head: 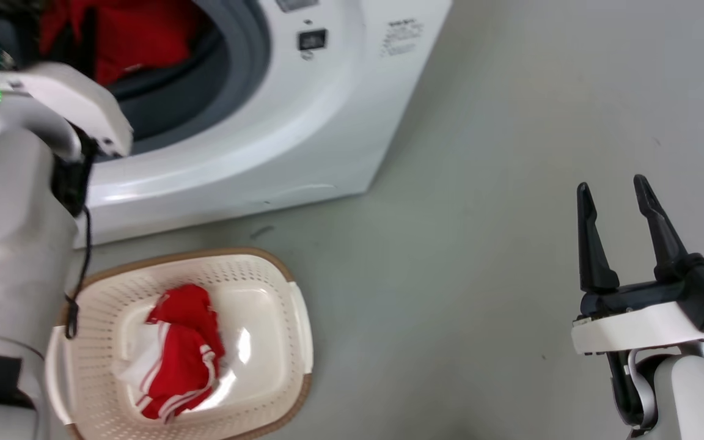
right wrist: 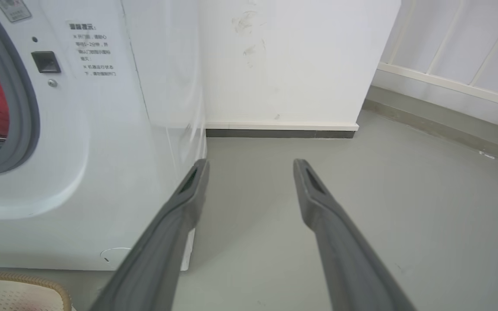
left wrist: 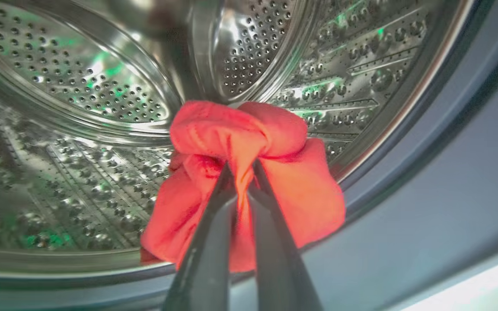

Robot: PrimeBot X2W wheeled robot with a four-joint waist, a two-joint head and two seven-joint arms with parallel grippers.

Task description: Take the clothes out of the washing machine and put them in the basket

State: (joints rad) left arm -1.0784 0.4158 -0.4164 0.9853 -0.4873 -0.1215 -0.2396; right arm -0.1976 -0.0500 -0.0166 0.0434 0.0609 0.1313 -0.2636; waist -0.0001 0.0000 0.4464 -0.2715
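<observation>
Clothes (left wrist: pixel 305 194) clamped by left claw (left wrist: pixel 241 172) inside drum (left wrist: pixel 80 86).

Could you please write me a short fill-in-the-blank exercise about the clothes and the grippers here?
1. The left gripper is shut on a red garment before the perforated steel ____ of the washing machine.
2. The right gripper hangs ____ above the floor, holding nothing.
3. A red-and-white garment lies in the cream ____ on the floor.
Missing words: drum; open; basket.
</observation>
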